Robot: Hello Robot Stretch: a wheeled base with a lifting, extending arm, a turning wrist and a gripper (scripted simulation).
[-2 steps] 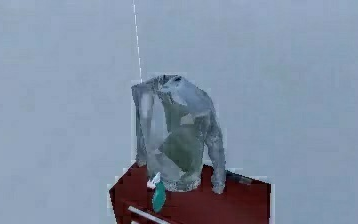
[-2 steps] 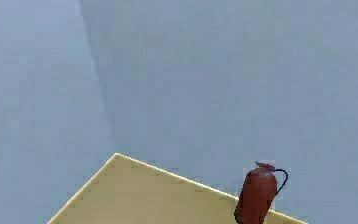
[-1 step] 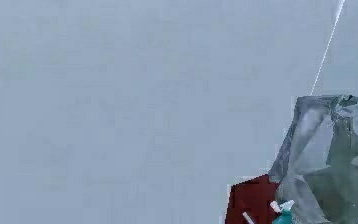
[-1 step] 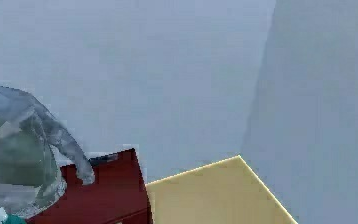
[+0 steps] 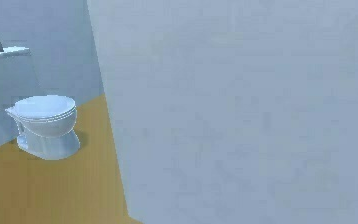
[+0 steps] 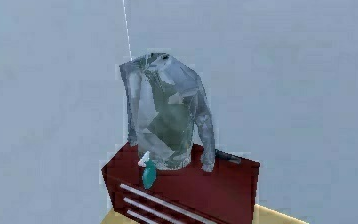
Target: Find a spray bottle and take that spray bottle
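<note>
A small teal bottle with a pale nozzle-like top [image 6: 147, 176] stands at the front left edge of a dark red cabinet [image 6: 222, 185] in the arm side view. Its shape and colour fit a spray bottle. Just behind it on the cabinet top rises a large glassy, grey-green torso-shaped statue [image 6: 167, 110].
A flat dark object [image 6: 227, 156] lies on the cabinet top to the right of the statue. The cabinet stands against a pale grey wall [image 6: 287, 70]. In the forward view a white toilet [image 5: 47, 124] sits on the yellow-brown floor [image 5: 57, 190] at the left, and a grey wall [image 5: 247, 110] stands close on the right.
</note>
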